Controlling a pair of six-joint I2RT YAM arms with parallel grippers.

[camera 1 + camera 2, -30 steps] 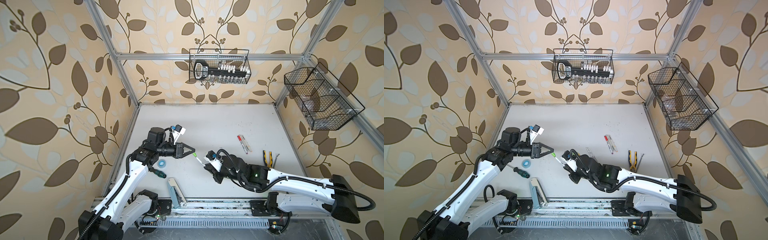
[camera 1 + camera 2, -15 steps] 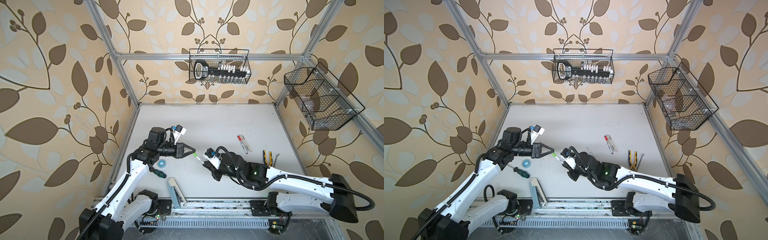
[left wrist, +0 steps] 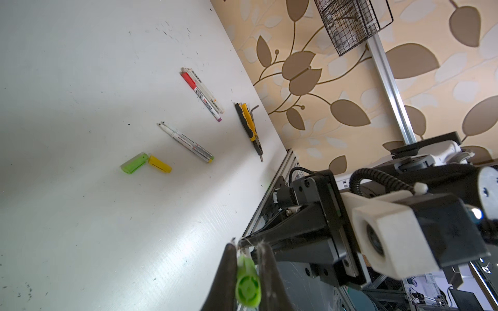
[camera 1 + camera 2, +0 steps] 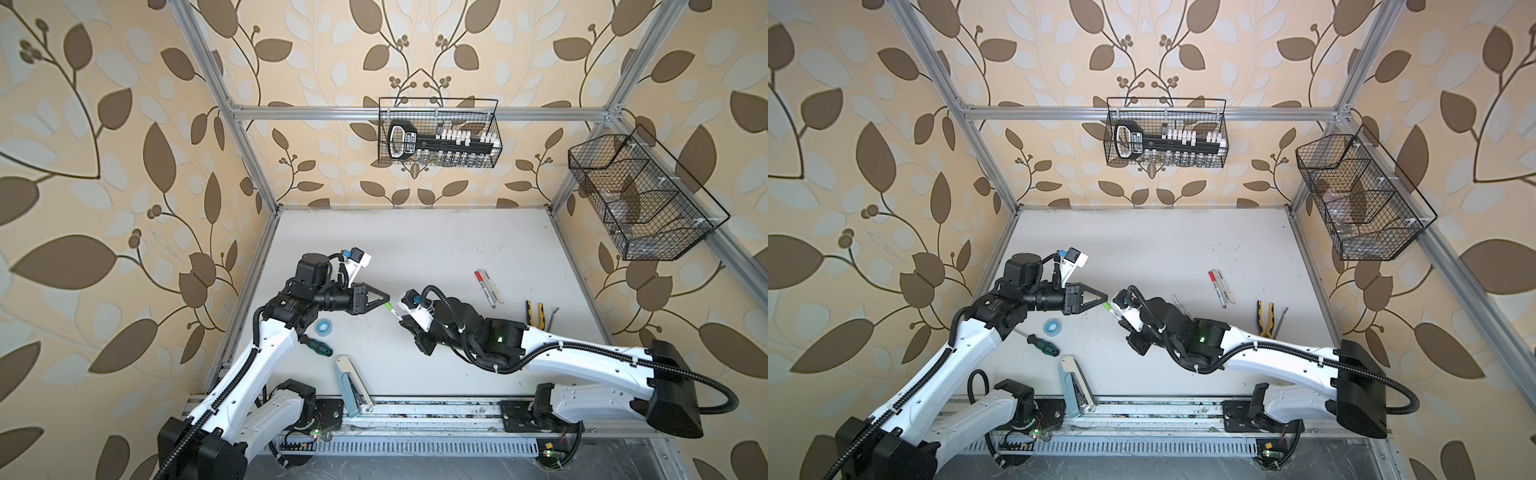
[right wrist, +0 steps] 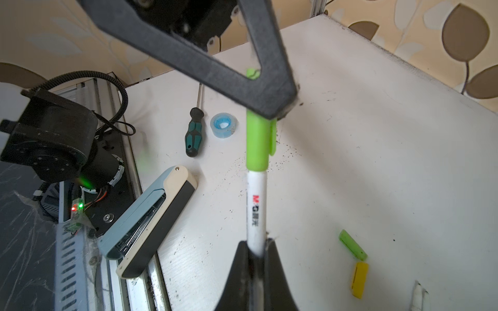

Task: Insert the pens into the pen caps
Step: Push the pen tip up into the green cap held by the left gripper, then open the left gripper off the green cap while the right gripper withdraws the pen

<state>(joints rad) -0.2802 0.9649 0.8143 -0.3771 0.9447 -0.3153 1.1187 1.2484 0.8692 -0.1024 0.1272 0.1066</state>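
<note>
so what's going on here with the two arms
The left gripper is shut on a green cap and the right gripper is shut on a white pen, both held above the table. The pen's end sits inside that cap. A second green cap and a yellow cap lie on the table near two uncapped pens.

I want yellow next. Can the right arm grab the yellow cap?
Probably not: its jaws are shut on a pen, stuck in the green cap the left jaws grip. The yellow cap lies uncovered.

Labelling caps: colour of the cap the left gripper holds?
Light green cap; clearest in right wrist view.
</note>
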